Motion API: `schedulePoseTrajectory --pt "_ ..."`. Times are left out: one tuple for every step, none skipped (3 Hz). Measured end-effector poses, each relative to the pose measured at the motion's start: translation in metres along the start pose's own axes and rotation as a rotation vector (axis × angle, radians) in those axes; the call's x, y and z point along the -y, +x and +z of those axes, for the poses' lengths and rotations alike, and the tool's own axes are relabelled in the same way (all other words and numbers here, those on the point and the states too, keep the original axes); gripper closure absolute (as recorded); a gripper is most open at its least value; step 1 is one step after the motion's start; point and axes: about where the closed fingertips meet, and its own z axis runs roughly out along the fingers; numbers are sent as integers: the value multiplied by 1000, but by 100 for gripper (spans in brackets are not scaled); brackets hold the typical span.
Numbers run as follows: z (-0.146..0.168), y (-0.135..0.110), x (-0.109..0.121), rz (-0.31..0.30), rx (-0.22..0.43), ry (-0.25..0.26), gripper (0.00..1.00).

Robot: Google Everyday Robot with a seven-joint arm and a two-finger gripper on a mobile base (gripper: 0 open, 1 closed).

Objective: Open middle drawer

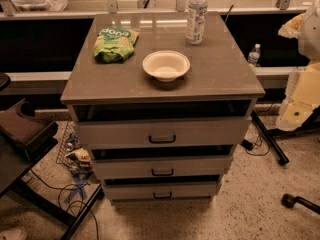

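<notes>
A speckled floor [250,204] strewn with cables [70,191] surrounds a grey three-drawer cabinet. Its surface [220,76] carries a green snack bag [115,44], a white bowl [166,65] and a water bottle [196,16], all above the middle drawer [200,166]. That drawer sits at the centre of the stack, with the taller drawer [210,132] directly above it and the narrowest drawer [200,190] directly below. Its small black bar handle [162,172] lies at the middle of its front.

My gripper [296,109] hangs up and well to the right of the middle drawer, clear of the cabinet. It is open. The drawer looks shut or nearly so, so I judge the task to be at its approach.

To do this well, I should drop left to the level of the middle drawer's handle and face the front squarely. I should close around that bar, not the one above, then pull straight out along the drawer's travel. A skewed pull could bind the drawer or slip off the thin bar.
</notes>
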Motion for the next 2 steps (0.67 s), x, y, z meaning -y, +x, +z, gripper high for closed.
schedulePoseTrajectory --pt "-2 1 2 2 0 12 0" --pt "-9 3 8 7 -1 52 0"
